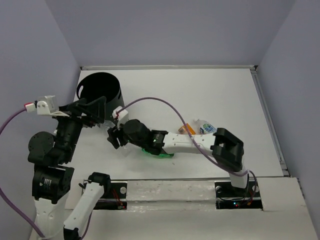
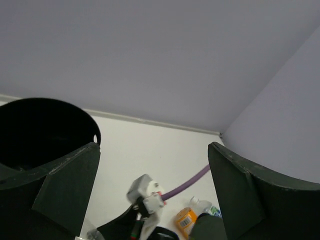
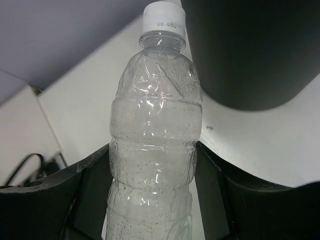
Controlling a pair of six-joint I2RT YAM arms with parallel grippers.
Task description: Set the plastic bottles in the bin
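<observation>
Step in hand: carrying one clear bottle (image 3: pixel 156 125) to the bin (image 1: pixel 98 89). My right gripper (image 3: pixel 152 175) is clamped on the bottle's body, and the bin wall stands close beside the cap. My left gripper (image 2: pixel 154 170) hangs near the bin rim, fingers spread wide and holding nothing.

Left on the table (image 1: pixel 225 90): the green bottle (image 1: pixel 159 153) (partly under the right arm (image 1: pixel 185 142)), the orange bottle (image 1: pixel 187 129) and a blue-labelled bottle (image 1: pixel 206 127).

Next move, in my judgement: raise the right gripper above the rim, centre it over the opening, then release, keeping clear of the left arm (image 1: pixel 65 135).
</observation>
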